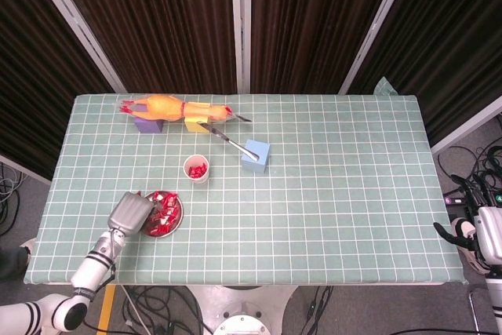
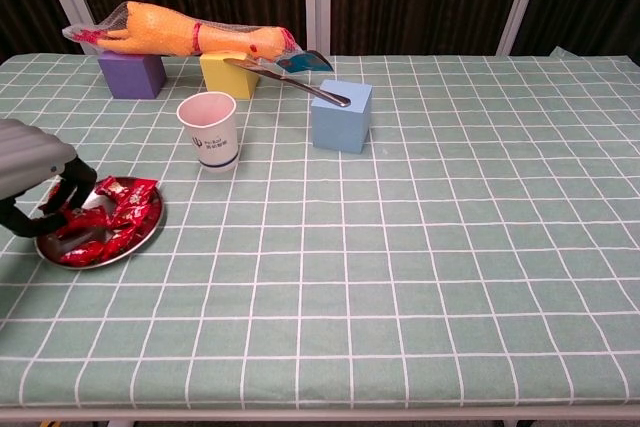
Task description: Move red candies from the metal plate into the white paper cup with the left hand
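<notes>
Red candies (image 2: 105, 222) on metal plate (image 2: 140, 240) under left hand (image 2: 30, 182), grasp unclear; cup (image 2: 210, 130) logo unreadable.

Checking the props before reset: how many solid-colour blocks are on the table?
3. The purple block is at the far left under the rubber chicken, the yellow block is beside it, and the blue block is further right, under the knife.

You've got a table (image 1: 337, 194) under a green checked cloth; behind the table, dark brown curtains (image 1: 172, 21) split by pale upright frames (image 1: 241, 25). Beside the table, grey floor with tangled cables (image 1: 471, 170).
</notes>
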Robot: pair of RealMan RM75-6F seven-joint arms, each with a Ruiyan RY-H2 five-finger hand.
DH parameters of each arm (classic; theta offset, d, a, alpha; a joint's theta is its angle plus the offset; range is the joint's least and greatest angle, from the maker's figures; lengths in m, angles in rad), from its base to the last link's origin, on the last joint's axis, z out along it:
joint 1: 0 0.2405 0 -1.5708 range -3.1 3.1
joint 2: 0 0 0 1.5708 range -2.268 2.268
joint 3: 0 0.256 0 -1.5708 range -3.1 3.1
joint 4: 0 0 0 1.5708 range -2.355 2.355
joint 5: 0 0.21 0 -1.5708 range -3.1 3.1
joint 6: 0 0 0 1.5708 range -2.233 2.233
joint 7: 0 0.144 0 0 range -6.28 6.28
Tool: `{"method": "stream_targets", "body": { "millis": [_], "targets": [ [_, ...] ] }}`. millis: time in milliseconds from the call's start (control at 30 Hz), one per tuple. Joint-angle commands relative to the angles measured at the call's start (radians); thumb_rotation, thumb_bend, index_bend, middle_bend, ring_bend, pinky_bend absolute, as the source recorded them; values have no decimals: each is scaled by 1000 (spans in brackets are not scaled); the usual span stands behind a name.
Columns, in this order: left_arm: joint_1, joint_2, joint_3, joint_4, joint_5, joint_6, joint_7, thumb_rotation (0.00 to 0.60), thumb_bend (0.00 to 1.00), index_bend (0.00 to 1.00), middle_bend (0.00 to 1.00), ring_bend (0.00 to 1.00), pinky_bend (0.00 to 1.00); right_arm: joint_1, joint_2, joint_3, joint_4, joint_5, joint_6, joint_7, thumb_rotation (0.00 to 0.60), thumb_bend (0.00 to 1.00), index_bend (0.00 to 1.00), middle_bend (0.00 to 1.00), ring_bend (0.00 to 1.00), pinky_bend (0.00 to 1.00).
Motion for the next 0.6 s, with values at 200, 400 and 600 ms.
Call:
{"method": "stream_targets", "body": {
  "millis": [200,400,600],
  "targets": [
    [9,53,-31,-62,27,37,-48,600,447,649,711,926,1000,0,-1,1,1,4,-1,0,600,117,119,179,47,361],
    [-44,53,-102,-73,39,12,-89,600,444,648,711,926,1000,3,-3,1,1,-1,-3,-1,600,118,119,179,46,361],
    [-150,31,-198,-47,4,-71,-90,600,446,648,711,926,1000,0,1,1,0,4,-3,-4,600,118,119,179,46,361]
  ]
}}
